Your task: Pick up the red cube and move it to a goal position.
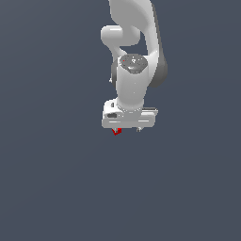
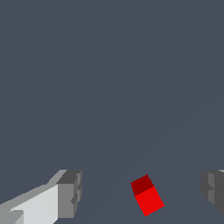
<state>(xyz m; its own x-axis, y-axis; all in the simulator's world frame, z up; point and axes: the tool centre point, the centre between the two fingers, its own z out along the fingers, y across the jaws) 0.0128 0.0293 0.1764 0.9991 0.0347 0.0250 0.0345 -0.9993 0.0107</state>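
From where I stand the job is only begun, approx. the approach stage. The red cube [image 2: 147,195] sits on the grey desk [image 2: 109,78], not lifted as far as I can judge, w/ the arm's white body hanging right over it. In the exterior view only a small red corner of it peeks out from under the gripper [image 1: 127,128], toward that view's left end of the white body. The wrist view is clearer: the fingers [image 2: 70,194] are spread wide, one pad well off to each side of the cube, and neither touches it. The cube lies in the gap btw. them, turned at an angle to the pads, and nearer the middle than either one, w/ a darker face and a brighter face showing. So nothing is pinched yet. Left to do, I reckon: lower further if needed, close on the cube, raise it, carry it to the goal. No goal marker shows in either view, so I can't say where that spot is.
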